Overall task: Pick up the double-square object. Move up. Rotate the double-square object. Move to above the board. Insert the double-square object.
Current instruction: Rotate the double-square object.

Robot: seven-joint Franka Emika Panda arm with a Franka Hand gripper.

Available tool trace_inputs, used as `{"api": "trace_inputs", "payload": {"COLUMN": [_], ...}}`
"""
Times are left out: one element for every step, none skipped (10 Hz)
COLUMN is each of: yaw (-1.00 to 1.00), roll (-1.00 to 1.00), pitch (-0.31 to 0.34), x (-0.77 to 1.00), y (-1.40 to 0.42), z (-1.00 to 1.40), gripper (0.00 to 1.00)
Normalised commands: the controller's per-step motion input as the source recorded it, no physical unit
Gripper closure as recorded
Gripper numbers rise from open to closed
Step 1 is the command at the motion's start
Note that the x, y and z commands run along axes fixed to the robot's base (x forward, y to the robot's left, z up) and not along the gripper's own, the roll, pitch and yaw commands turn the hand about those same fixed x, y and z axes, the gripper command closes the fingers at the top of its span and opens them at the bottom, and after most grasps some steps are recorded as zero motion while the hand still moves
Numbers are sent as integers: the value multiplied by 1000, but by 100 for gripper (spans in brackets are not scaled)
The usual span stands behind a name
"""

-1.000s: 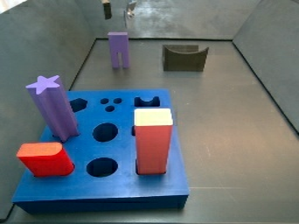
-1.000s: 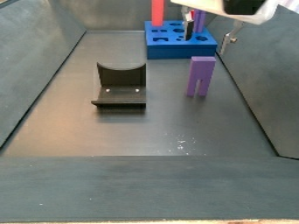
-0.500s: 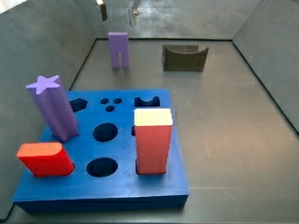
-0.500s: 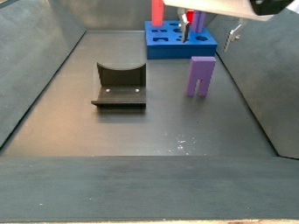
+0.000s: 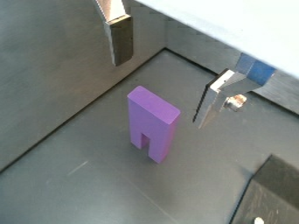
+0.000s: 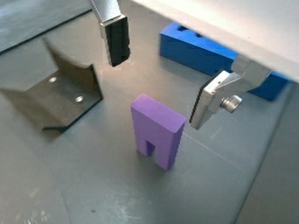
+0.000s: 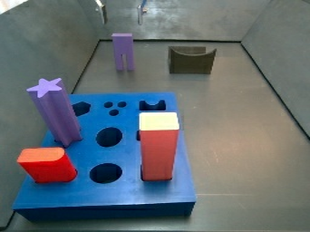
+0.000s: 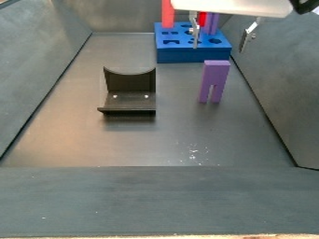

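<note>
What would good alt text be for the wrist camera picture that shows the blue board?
The open gripper hangs above the upright double-square object, fingers apart on either side, not touching it. The board lies beyond, and a dark U-shaped block sits to one side on the grey floor.

- The floor (image 8: 149, 140) under me is a flat, dark grey sheet with a dull sheen.
- Seen in a side view from the floor's middle, grey walls rise at 9 o'clock (image 8: 32, 75), 3 o'clock (image 8: 293, 84) and 12 o'clock (image 8: 112, 14), leaning outward like a bin.
- Pale specks and scuffs (image 8: 193, 152) mark the floor toward 5 o'clock.
- A darker streaked ledge (image 8: 149, 201) runs across at 6 o'clock.
- Soft, even light falls from above; the far wall (image 7: 182, 18) carries a paler gleam.
- The fixture (image 8: 125, 93) stands on the floor toward 10 o'clock.
- My gripper (image 5: 159, 93) hangs wide apart above the floor, close to a side wall.
</note>
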Motion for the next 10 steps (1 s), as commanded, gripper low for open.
{"api": "trace_inputs", "payload": {"yaw": [358,227,0,-37,-37,-32,-27,-21,-18,-16], "roll": [5,5,0,0,1,-2,-4,-8,-10,-12], "pitch": [-33,-31,0,-7,-28,-40,-48,-51,-51,-51], "x": [37,36,0,6,19,22,25,24,25,27], "y": [-8,-8,0,0,1,1,1,2,2,1], "z": [-36,-37,-1000,-1000,-1000,-1000,-942,-774,-646,-561], "gripper": [0,0,0,0,0,0,0,0,0,0]}}
